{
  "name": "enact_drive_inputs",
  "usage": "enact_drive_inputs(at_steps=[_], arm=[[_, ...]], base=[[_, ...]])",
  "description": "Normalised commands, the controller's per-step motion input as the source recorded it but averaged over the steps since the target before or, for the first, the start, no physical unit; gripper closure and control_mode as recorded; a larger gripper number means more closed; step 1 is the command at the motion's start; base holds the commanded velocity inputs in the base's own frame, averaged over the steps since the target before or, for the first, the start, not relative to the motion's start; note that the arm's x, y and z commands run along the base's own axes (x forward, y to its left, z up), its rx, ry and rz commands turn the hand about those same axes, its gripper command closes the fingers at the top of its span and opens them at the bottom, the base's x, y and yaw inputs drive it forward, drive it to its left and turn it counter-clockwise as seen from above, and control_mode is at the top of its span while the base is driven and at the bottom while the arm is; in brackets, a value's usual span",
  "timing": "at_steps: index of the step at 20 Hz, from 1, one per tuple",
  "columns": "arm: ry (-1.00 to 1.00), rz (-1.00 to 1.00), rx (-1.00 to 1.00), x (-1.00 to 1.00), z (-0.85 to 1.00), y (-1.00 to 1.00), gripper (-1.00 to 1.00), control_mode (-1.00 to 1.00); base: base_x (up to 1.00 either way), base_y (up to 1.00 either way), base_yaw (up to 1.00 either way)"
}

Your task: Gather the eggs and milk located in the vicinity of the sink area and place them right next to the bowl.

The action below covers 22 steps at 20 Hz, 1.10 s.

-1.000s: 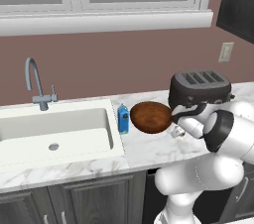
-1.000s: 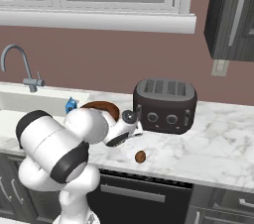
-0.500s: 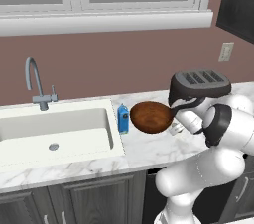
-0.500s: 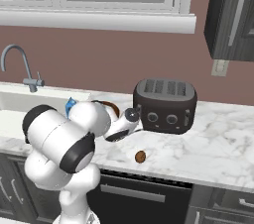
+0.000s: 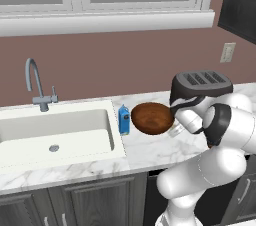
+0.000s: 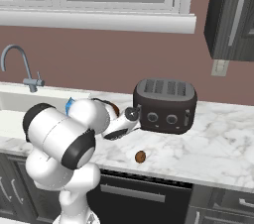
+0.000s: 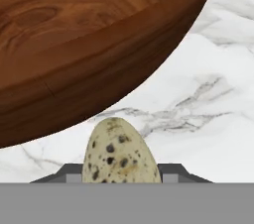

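The pincer [image 7: 121, 181] is clenched on the pale speckled egg [image 7: 120, 152], which stands at the bottom centre of the hand view with its narrow end and long axis pointing up the frame, straight at the bowl [image 7: 84, 44]. The bowl's curved wooden wall fills the upper left of that view and overhangs the egg; a narrow strip of marble worktop [image 7: 208, 94] shows between them, so the egg is just beside the bowl but, as far as I can judge, not touching it. Bare marble opens to the right of the egg.

In the left base view the bowl [image 5: 152, 118] sits mid-frame, the milk [image 5: 124, 120] just to its left at the sink [image 5: 60, 132] edge, the toaster [image 5: 201, 86] at upper right. In the right base view the reddish-brown egg [image 6: 140, 156] lies alone on the worktop in front of the toaster [image 6: 165, 106], near lower centre.
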Motion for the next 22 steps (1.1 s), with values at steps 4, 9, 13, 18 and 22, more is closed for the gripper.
enact_drive_inputs(at_steps=[4, 9, 13, 18, 22], arm=[[0.00, 0.06, 0.00, 0.00, 0.00, 0.18, 1.00, -1.00], [0.00, 0.01, 0.00, 0.00, 0.00, 0.04, 1.00, -1.00], [0.00, 0.00, 0.00, 0.00, 0.00, 0.00, 1.00, -1.00], [0.00, 0.00, 0.00, 0.00, 0.00, 0.00, -1.00, -1.00], [0.00, 0.00, 0.00, 0.00, 0.00, 0.00, -1.00, -1.00]], base=[[0.00, 0.00, 0.00], [0.00, 0.00, 0.00], [0.00, 0.00, 0.00], [0.00, 0.00, 0.00], [0.00, 0.00, 0.00]])
